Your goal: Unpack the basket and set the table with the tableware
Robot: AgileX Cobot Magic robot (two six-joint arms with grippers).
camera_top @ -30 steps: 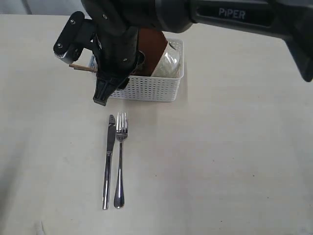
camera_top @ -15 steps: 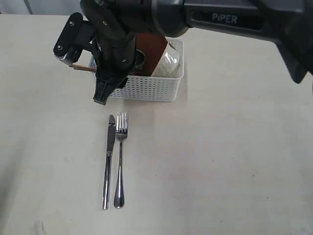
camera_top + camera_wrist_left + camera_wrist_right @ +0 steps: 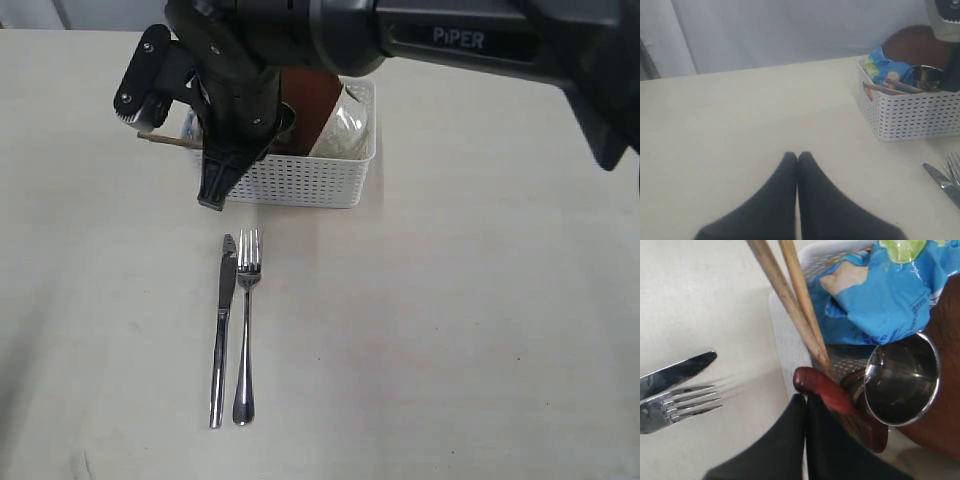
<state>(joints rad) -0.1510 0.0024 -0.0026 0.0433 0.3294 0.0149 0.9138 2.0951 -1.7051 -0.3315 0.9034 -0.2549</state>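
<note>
Basket (image 3: pixel 310 180) stands toward the far edge of the counter (image 3: pixel 450 350), holding the dark red spoon (image 3: pixel 825 390), wooden chopsticks (image 3: pixel 790 305), steel cup (image 3: pixel 900 380) and a blue snack bag (image 3: pixel 880 290). Knife (image 3: pixel 222 330) and fork (image 3: pixel 245 330) lie side by side nearer the front edge. Right hand (image 3: pixel 806 399) is pressed closed, its tips at the spoon's handle end, with nothing visibly between them. Left hand (image 3: pixel 798 156) is closed and empty above the counter. Assessment: the spoon is probably light, stiff, glossy and slippery. Grip across the raised handle end.
</note>
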